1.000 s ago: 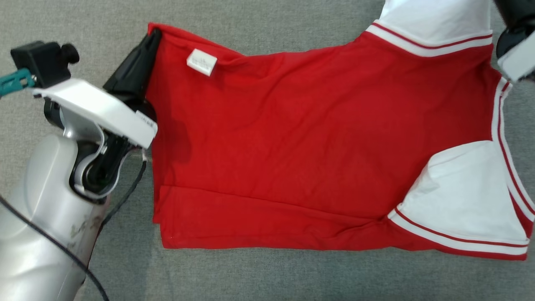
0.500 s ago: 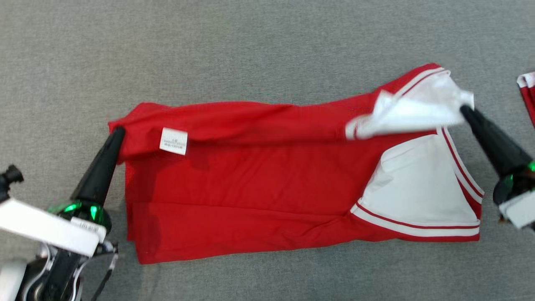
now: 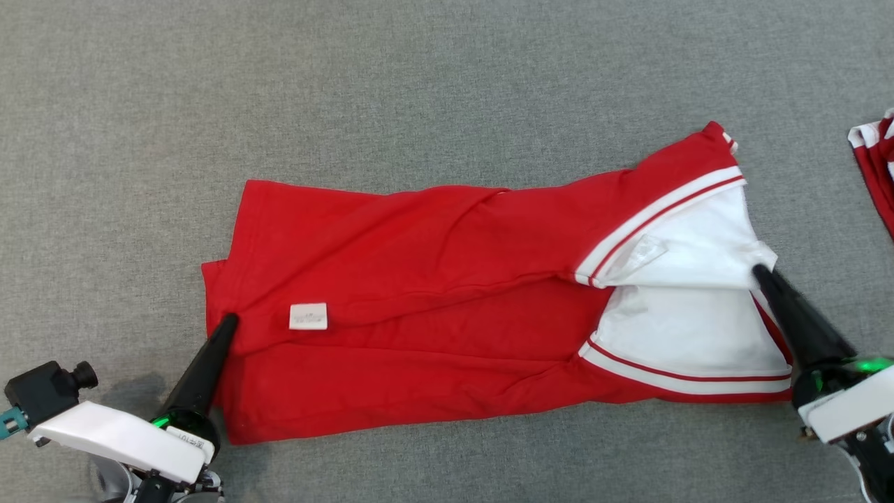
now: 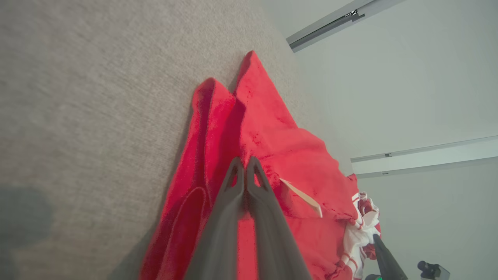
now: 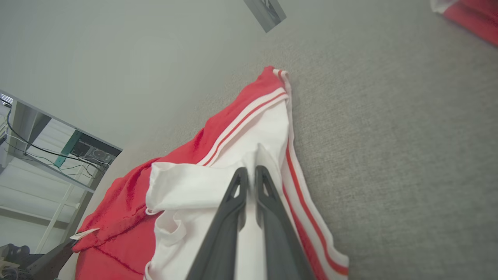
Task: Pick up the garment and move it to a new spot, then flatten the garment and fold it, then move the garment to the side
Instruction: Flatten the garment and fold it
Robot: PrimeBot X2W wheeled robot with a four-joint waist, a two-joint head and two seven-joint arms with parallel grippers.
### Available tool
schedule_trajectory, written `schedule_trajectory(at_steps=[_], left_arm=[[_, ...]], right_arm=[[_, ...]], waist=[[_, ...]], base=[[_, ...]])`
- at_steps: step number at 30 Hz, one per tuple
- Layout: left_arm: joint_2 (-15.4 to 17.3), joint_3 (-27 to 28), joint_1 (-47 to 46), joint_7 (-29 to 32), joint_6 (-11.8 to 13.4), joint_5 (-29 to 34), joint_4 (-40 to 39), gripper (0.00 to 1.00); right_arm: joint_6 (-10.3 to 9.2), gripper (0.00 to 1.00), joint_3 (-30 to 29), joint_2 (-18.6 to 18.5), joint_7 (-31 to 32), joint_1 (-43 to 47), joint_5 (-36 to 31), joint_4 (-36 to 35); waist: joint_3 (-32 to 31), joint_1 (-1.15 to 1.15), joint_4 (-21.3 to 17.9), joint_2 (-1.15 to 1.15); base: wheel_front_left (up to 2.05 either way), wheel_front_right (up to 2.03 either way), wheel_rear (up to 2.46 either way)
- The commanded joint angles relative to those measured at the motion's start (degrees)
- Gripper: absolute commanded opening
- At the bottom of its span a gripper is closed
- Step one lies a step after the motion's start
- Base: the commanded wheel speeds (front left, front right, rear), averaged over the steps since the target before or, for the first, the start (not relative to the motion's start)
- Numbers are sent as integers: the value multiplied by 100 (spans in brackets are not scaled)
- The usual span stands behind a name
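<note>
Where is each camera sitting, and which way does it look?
Head view: on the head, looking down at the shirt; left claw and right claw at bottom corners.
Left wrist view: on that wrist, looking along its claw over the shirt.
Right wrist view: on that wrist, looking along its claw at the white sleeve.
Shared: all three show the label.

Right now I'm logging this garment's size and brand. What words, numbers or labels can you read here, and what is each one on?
White tag on the red shirt: faint print, too blurred to read.
Small sticker at the base of the left end effector: characters too small to read.
No other text can be read.
</note>
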Motion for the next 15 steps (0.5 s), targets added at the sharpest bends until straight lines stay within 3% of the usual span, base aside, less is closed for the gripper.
schedule_trajectory(at_steps=[1,4,10,15], left_arm=[[74,16,-123,-108,38,205,50,100],[69,-65,-195,-590,105,869,116,100],[83,-144,-413,-1752,667,2441,-58,100],[-43,-108,-647,-2127,1004,3476,-360,100]], right_arm=[[0,100,-140,66,-32,48,-158,56],[0,100,-708,425,-31,129,-745,168],[0,100,-2268,1294,-22,466,-2451,-123],[0,100,-3016,1967,-22,653,-3871,-501]], waist=[[-23,0,-3,0],[-104,0,-7,0],[-337,0,4,0],[-525,0,-7,0]], base=[[0,0,0],[0,0,0],[0,0,0],[0,0,0]])
